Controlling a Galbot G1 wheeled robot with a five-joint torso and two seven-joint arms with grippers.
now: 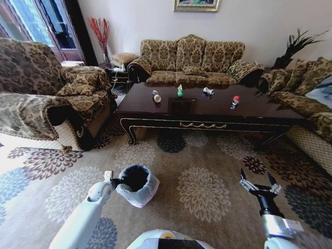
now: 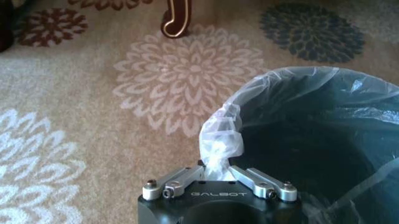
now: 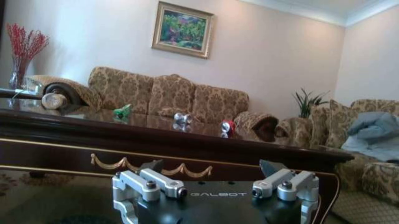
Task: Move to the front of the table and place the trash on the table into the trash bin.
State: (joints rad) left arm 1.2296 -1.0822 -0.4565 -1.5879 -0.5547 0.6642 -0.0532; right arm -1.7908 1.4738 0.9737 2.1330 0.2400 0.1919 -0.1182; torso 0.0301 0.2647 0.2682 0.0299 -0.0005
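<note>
The dark glossy table (image 1: 244,111) stands ahead on the carpet. On it lie the trash items: a whitish bottle with a blue cap (image 1: 156,96), a green packet (image 1: 180,91), a silver can (image 1: 208,91) and a red can (image 1: 235,101). The trash bin (image 1: 136,184) with its pale bag sits on the carpet near me. My left gripper (image 1: 115,180) is shut on the bag at the bin's rim (image 2: 217,158). My right gripper (image 1: 258,182) hangs open and empty above the carpet, facing the table (image 3: 156,135), with the packet (image 3: 122,111), silver can (image 3: 181,117) and red can (image 3: 228,127) beyond it.
Patterned sofas (image 1: 192,59) ring the table: an armchair (image 1: 46,98) on the left, another sofa (image 1: 306,88) on the right. A small side table (image 1: 118,72) stands in the back left corner. A curved table leg (image 2: 174,21) is close to the bin. Flowered carpet (image 1: 207,192) lies between me and the table.
</note>
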